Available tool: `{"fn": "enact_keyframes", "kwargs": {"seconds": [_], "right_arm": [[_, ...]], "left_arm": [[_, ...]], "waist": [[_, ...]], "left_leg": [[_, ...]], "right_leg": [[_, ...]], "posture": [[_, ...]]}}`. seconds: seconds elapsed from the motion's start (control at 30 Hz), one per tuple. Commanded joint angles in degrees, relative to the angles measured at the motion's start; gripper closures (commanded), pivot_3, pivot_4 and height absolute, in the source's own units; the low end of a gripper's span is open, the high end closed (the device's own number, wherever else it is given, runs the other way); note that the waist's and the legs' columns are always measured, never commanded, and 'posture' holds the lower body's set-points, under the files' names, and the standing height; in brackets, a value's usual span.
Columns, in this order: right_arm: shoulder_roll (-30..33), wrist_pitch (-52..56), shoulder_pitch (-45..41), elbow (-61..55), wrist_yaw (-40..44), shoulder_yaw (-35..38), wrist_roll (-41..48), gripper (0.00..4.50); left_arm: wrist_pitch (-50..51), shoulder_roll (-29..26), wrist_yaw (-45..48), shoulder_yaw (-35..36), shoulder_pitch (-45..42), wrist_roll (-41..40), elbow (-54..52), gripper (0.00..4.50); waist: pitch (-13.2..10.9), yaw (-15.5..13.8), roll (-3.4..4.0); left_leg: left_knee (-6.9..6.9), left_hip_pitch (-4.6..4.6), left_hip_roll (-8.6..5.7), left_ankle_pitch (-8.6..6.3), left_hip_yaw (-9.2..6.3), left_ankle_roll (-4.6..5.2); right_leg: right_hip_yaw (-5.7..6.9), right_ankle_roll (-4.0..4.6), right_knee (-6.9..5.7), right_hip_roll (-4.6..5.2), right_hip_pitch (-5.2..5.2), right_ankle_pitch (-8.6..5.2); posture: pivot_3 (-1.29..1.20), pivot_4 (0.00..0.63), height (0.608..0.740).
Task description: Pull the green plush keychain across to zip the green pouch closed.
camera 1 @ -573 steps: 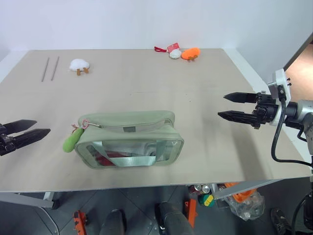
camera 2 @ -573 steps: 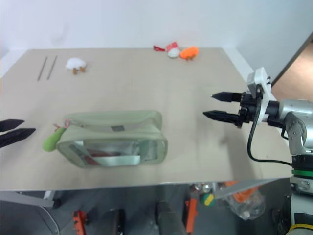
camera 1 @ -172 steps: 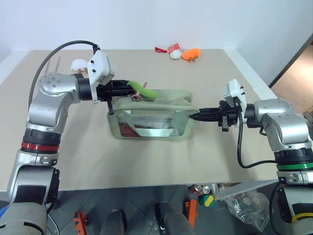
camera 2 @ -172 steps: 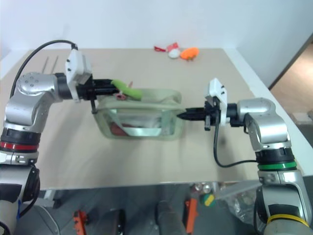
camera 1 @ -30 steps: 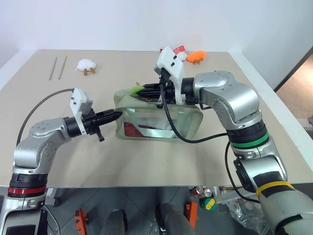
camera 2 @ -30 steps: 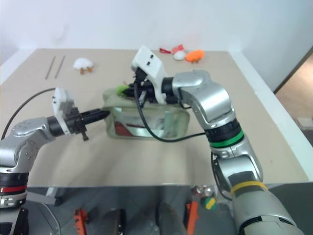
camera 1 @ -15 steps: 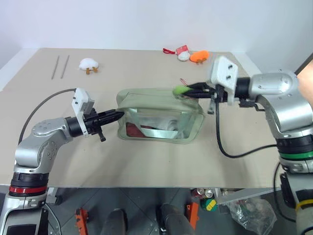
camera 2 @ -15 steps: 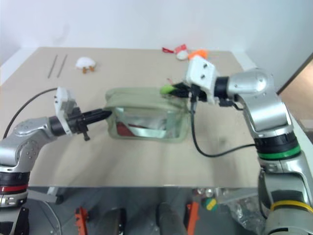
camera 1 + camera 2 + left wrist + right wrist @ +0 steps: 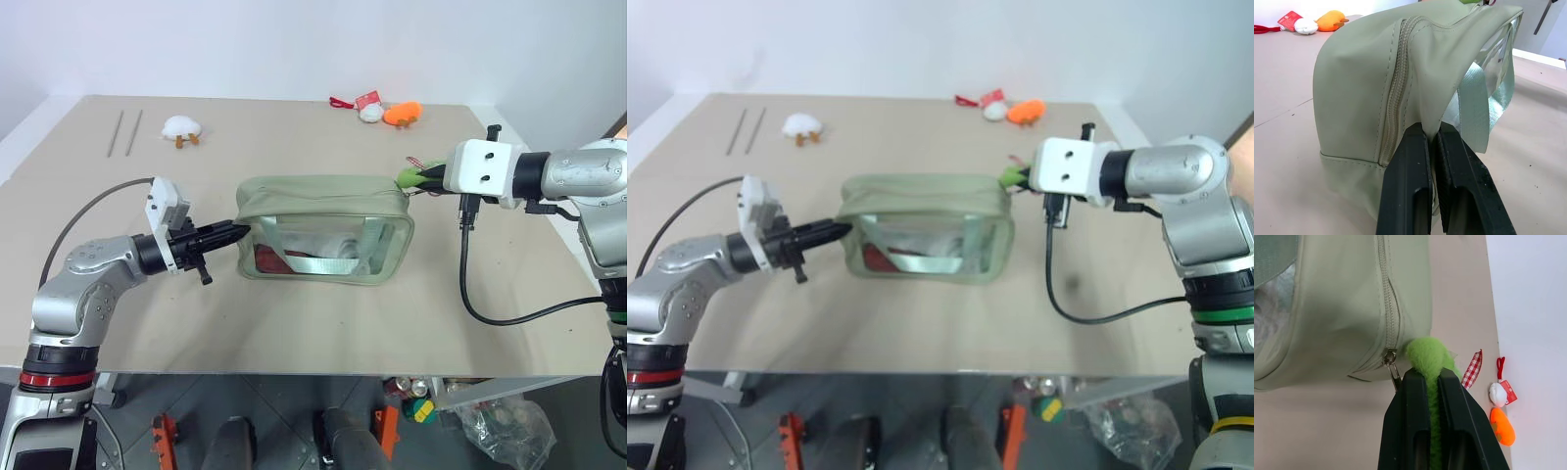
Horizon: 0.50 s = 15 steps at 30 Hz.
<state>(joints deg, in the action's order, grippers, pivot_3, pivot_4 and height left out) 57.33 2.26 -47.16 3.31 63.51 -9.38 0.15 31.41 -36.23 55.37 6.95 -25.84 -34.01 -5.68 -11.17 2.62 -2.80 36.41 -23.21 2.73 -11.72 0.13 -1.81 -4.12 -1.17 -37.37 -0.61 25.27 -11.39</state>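
Now the pouch (image 9: 325, 228) sits mid-table (image 9: 294, 323), its zipper run across to the end nearest the right arm, so the closing looks all but done. At the pouch's far end the left gripper (image 9: 1431, 142) is clamped on a fold of fabric, bracing it. At the other end the right gripper (image 9: 1432, 377) is pinched on the keychain (image 9: 1426, 354), which hangs just off the pouch's corner by its clip. Judging from this, further pull could drag the pouch out of the left grip, or strain the cord, since the slider is at the top corner, where the last short stretch, still open, turns down the pouch's end.
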Motion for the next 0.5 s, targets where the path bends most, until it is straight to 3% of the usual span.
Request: {"fn": "enact_keyframes", "kwargs": {"seconds": [0.03, 0.2, 0.5], "right_arm": [[0.89, 0.61, 4.96, -1.59, -1.62, -0.43, -4.34, 4.46], [-4.17, 0.23, 11.63, 1.81, -6.96, -4.79, -10.63, 4.46], [-7.18, -5.82, 9.73, 11.54, -10.10, -6.54, -15.33, 4.46]], "left_arm": [[1.46, -0.46, -0.69, -0.34, 1.34, 0.31, -0.02, 4.50], [1.76, -0.24, -1.02, -0.41, 1.64, 0.01, -0.50, 4.50], [2.52, -0.15, -1.46, -0.70, 1.68, -0.27, -1.09, 4.50]], "waist": [[0.00, 0.00, 0.00], [0.04, 0.23, 0.02], [0.17, 0.18, 0.10]], "left_leg": [[0.00, 0.00, 0.00, 0.00, 0.00, 0.00], [0.01, 0.10, 0.01, 0.00, 0.02, 0.00], [0.16, 0.27, 0.00, 0.05, 0.04, -0.02]], "right_leg": [[-0.01, -0.01, 0.01, 0.00, -0.01, 0.00], [-0.03, 0.03, 0.01, -0.02, -0.04, 0.04], [-0.07, 0.04, 0.02, -0.03, -0.23, 0.11]], "posture": [[0.00, 0.150, 0.740], [0.00, 0.150, 0.740], [0.00, 0.150, 0.740]]}}
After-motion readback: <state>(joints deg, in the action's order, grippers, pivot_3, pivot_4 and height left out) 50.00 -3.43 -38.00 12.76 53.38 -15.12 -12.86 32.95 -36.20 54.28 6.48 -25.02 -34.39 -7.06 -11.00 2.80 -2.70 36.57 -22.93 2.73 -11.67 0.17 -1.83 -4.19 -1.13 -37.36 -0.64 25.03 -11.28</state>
